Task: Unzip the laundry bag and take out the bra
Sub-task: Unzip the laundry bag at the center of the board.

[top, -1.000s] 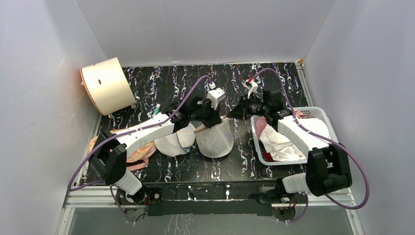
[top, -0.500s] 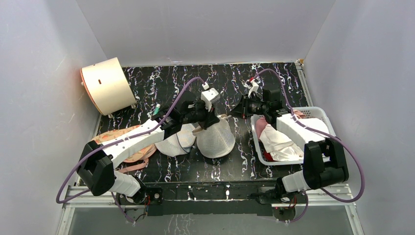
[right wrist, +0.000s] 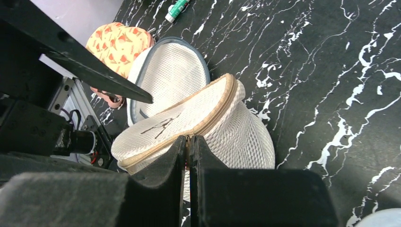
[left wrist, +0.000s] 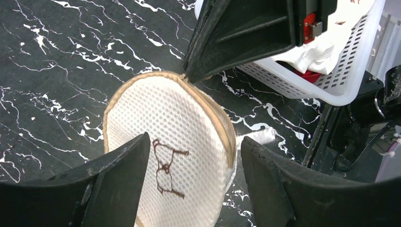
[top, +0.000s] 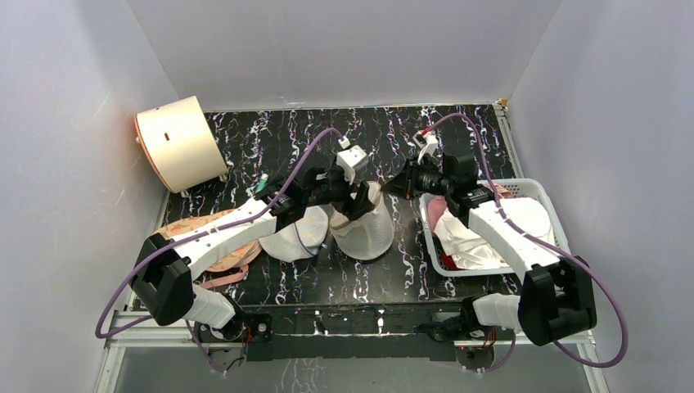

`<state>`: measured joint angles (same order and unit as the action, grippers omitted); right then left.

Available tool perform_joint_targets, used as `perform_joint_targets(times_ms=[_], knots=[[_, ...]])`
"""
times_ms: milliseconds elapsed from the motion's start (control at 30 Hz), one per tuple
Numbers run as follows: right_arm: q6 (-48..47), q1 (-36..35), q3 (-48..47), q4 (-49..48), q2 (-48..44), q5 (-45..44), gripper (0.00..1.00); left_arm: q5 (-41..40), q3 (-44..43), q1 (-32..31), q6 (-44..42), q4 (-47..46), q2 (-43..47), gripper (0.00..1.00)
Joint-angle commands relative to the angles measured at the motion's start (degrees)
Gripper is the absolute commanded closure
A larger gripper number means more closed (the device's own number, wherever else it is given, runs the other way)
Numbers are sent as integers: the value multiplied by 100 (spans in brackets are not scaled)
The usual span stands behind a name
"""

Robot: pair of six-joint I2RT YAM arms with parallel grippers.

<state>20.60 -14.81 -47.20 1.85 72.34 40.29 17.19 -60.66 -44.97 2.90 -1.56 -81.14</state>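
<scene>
Left claw (left wrist: 194, 144) newly astride laundry bag (left wrist: 163, 111)

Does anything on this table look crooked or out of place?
Yes. The round cream mesh laundry bag sits askew: the right gripper pinches its beige rim with shut jaws, so its flat face tilts instead of lying level.
</scene>
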Motion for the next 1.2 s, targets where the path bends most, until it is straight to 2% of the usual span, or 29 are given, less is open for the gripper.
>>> perform_joint_targets(times_ms=[0, 100, 367, 633, 933, 1167], knots=[[100, -330, -442, -38, -326, -394, 100, 221, -174, -19, -36, -104, 109, 28], [71, -632, -592, 169, -395, -777, 100, 246, -225, -19, 5, -47, 12, 29], [58, -923, -621, 361, -495, -1104, 100, -48, -369, -21, 49, 148, -102, 68], [28, -900, -459, 386, -712, -1557, 100, -223, -369, -21, -25, 203, -50, 99], [365, 51, 91, 134, -605, -1244, 100, -322, -215, -16, -26, 50, 176, 100], [417, 500, 250, 50, -394, -999, 100, -376, -98, -21, -34, -74, 318, 100]])
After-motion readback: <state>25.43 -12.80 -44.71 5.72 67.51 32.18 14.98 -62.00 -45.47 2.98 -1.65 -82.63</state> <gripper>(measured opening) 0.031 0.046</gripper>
